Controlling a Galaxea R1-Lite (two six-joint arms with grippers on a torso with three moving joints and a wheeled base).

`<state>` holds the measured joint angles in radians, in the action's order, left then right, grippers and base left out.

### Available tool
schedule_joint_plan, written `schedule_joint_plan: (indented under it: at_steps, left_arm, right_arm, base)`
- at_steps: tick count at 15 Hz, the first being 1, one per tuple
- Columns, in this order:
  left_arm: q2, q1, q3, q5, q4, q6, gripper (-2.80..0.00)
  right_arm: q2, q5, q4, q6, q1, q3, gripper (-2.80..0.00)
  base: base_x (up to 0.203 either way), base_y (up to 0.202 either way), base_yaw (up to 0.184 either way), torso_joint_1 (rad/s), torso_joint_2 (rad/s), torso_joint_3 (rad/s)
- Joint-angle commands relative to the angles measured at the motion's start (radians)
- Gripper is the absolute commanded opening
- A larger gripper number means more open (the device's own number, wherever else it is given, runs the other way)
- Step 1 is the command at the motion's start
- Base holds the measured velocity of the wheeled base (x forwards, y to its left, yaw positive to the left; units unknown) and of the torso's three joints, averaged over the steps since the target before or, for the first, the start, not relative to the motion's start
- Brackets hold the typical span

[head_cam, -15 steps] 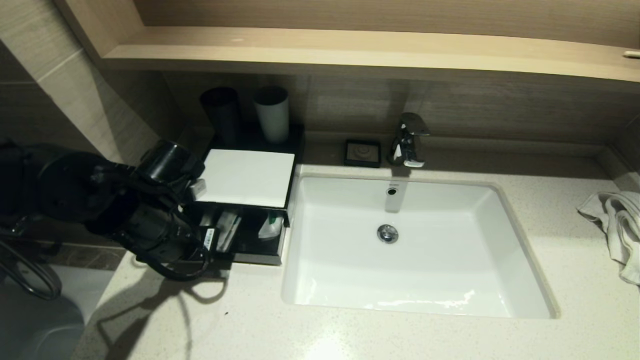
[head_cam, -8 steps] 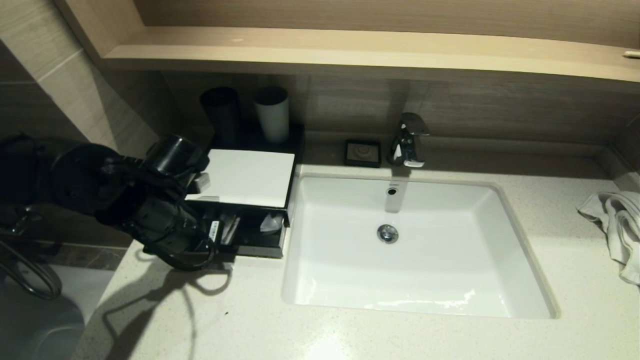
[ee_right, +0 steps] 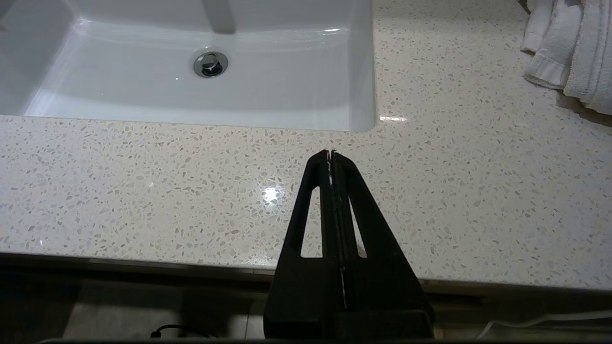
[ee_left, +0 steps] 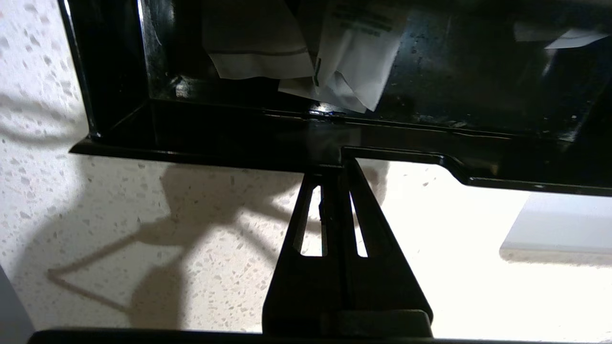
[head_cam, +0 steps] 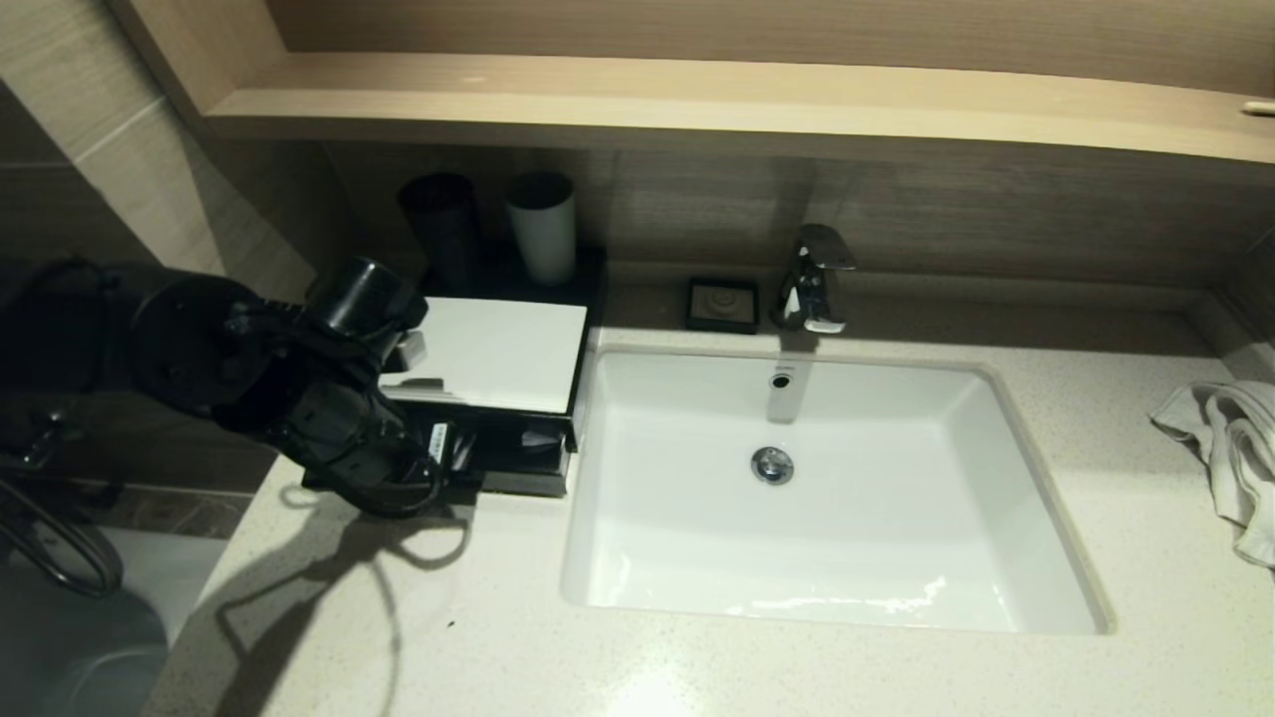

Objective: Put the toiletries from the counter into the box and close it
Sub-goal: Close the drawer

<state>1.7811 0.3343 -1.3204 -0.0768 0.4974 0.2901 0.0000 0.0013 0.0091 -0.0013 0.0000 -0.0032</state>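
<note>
The low black rectangular box with a flat white top panel stands on the pale speckled stone counter, just beside the left rim of the white rectangular basin. Its glossy black drawer is only partly out. Inside lie the translucent-white plastic toiletry packets, thin, crinkled and flat, one with green print along an edge. No packet shows on the counter around the box, so the filling looks done and what remains, as I judge it, is to push the drawer fully home.

The left gripper has its slim black fingers pressed together, empty, with the tips against the drawer's front edge at a shallow notch.

Behind the box stand a tall black cup and a tall grey cup. Past the box, behind the basin, are a small black square soap dish and a polished chrome tap. A rumpled grey-white cloth towel lies well apart from the box, beyond the basin's far side.

The right gripper, also closed and empty, hangs parked over the counter's front edge before the basin.
</note>
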Motion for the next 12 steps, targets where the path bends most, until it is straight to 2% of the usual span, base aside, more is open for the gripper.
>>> schedule_joint_plan:
  at_steps: [1,12]
  left_arm:
    - [0.023,0.0,-0.042,-0.001,0.01,0.006,-2.8]
    - [0.094,-0.001,-0.142,-0.001,0.007,0.008,-2.8]
  right_arm:
    - [0.0,0.0,0.0,0.0,0.0,0.0,-2.8]
    - [0.0,0.0,0.0,0.0,0.0,0.0,-2.8]
  base:
    - [0.0,0.0,0.0,0.0,0.0,0.0]
    - [0.0,0.0,0.0,0.0,0.0,0.0]
